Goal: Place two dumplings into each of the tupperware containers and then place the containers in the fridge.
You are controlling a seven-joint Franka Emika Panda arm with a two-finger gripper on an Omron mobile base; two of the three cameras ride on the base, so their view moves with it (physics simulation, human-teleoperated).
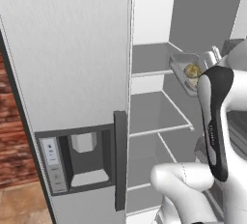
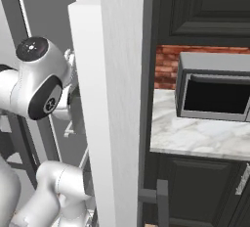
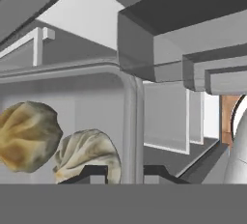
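Note:
The fridge (image 1: pixel 67 63) stands open, showing its grey inner shelves (image 1: pixel 152 72). One translucent grey tupperware container (image 1: pixel 181 67) is held tilted in the fridge, just above the upper shelf at its right. A yellowish dumpling (image 1: pixel 192 70) shows inside it. In the hand view two dumplings lie close up in the container, one tan (image 3: pixel 28 136) and one paler (image 3: pixel 87 154). The container's rim and wall (image 3: pixel 130 117) run down between the finger tips. My gripper (image 3: pixel 126 172) is shut on that wall.
The fridge door with its dispenser panel (image 1: pixel 79 158) and dark handle (image 1: pixel 120 160) is on the left. The other door's edge (image 2: pixel 122 99) stands close on the arm's right. Beyond it are a marble counter (image 2: pixel 195 135) and a microwave (image 2: pixel 215 94).

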